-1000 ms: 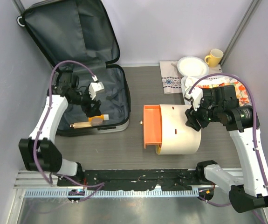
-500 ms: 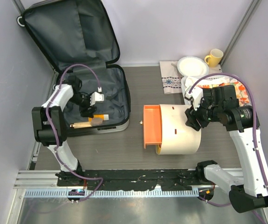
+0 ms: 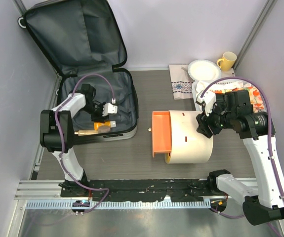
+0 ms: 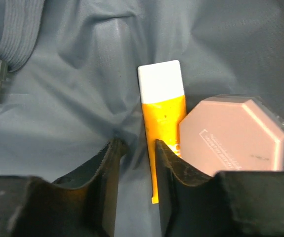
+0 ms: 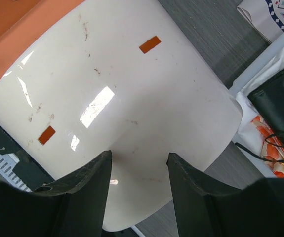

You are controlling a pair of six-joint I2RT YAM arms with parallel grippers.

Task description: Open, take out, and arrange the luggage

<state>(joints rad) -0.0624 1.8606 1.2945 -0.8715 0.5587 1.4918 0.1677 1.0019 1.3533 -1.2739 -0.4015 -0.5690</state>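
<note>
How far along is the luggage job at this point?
Done: the luggage lies open, lid raised. In hand: the left claw straddles an orange tube inside, not yet gripping. Remaining: lifting out the tube and the pink octagonal box beside it, then arranging.

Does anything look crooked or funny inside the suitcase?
A little. The left fingers aren't centred on the yellow tube: its thin end pokes between them, but one finger overlaps its edge, right beside the pink octagonal box.
</note>
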